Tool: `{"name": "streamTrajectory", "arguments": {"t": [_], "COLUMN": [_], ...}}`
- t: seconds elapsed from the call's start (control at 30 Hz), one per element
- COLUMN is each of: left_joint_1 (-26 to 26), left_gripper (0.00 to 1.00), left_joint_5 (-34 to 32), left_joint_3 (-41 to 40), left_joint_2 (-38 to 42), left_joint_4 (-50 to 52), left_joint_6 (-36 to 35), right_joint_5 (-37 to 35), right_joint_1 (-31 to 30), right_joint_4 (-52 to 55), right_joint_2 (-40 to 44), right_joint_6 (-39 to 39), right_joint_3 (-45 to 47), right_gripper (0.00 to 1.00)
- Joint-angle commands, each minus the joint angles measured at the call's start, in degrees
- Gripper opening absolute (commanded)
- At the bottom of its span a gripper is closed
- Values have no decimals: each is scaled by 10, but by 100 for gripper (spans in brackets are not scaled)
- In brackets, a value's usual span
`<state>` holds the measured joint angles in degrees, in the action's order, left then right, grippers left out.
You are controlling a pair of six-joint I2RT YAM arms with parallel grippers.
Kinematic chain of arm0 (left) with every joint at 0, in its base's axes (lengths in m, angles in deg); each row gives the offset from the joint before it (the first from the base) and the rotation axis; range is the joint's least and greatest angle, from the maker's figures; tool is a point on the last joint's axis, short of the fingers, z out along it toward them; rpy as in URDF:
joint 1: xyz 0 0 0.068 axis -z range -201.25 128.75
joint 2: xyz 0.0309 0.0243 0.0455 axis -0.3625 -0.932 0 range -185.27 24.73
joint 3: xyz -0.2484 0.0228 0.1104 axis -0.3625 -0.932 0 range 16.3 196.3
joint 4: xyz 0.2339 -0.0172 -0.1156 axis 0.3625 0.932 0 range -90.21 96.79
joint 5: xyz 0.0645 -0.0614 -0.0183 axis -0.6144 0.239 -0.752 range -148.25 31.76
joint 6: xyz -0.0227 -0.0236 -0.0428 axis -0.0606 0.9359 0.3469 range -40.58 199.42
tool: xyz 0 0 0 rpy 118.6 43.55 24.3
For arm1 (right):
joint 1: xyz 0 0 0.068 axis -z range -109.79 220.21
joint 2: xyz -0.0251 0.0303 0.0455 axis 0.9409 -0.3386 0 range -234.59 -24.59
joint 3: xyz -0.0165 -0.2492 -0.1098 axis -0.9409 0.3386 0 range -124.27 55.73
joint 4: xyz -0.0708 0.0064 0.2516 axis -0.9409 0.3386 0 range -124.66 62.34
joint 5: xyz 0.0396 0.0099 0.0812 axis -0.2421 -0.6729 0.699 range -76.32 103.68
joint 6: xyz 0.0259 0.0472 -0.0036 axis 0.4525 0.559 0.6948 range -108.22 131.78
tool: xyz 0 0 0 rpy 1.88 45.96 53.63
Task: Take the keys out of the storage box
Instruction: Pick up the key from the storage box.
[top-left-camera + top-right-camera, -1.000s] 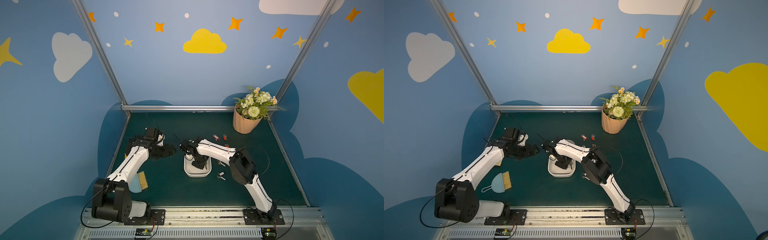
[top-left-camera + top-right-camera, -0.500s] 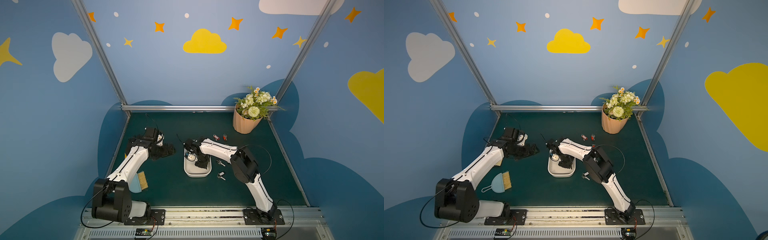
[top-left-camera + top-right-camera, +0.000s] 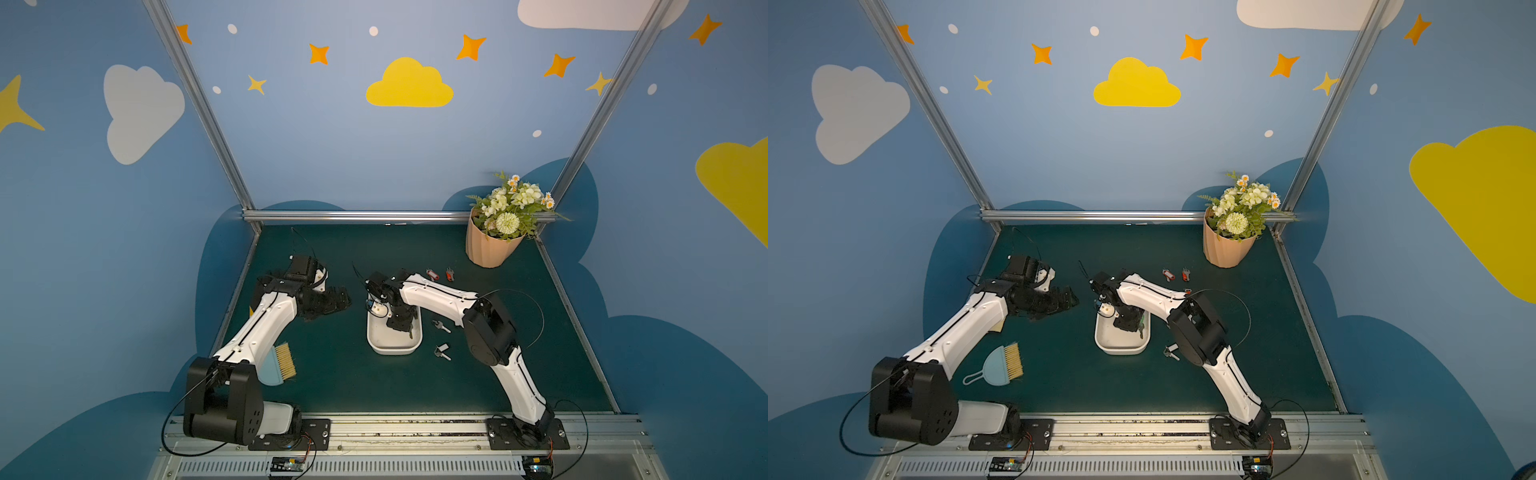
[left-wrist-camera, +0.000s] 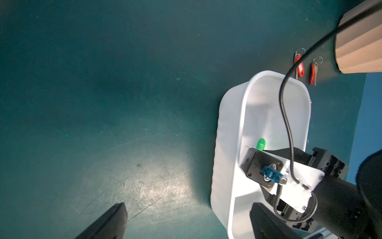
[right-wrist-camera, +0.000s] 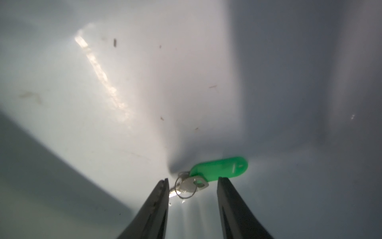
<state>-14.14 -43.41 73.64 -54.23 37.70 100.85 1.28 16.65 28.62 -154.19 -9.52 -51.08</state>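
The storage box [image 3: 392, 352] is a white tub in the middle of the green table, seen in both top views [image 3: 1121, 350]. My right gripper [image 5: 192, 182] reaches down inside it, open. A silver key on a green tag [image 5: 219, 168] lies on the box floor, its ring and key between the fingertips. One fingertip [image 5: 164, 186] touches the key's blade. Two red-tagged keys [image 3: 432, 274] [image 3: 449, 274] lie beyond the box, and two more keys [image 3: 442, 326] [image 3: 441, 351] lie to its right. My left gripper [image 4: 188, 204] hangs open above the table, left of the box wall [image 4: 227, 144].
A peach flower pot [image 3: 488, 249] stands at the back right corner. A blue hand brush [image 3: 278, 365] lies at the front left, beside my left arm. Metal rails [image 3: 357, 216] edge the table.
My right gripper has shifted a little up and back in the box and its fingers have drawn slightly closer together. The left arm has barely moved.
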Motion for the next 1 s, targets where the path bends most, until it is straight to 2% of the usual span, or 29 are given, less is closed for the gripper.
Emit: {"name": "streamTrajectory", "arguments": {"t": [0.0,0.1,0.3,0.63,0.97], "left_joint_1": [-3,-3,-3,-3,-3], "left_gripper": [99,99,99,99,99], "left_joint_5": [7,7,11,13,15], "left_joint_3": [10,9,8,9,12], "left_joint_2": [4,4,0,-6,-9], "left_joint_4": [9,9,8,7,6], "left_joint_6": [4,4,5,5,6], "right_joint_5": [6,14,42,20,13], "right_joint_1": [2,2,2,4,6], "right_joint_4": [-2,-1,6,21,15], "right_joint_2": [10,16,18,7,4], "right_joint_6": [-8,-8,-9,-20,-7], "right_joint_3": [0,5,11,17,13], "right_gripper": [43,43,49,48,22]}}
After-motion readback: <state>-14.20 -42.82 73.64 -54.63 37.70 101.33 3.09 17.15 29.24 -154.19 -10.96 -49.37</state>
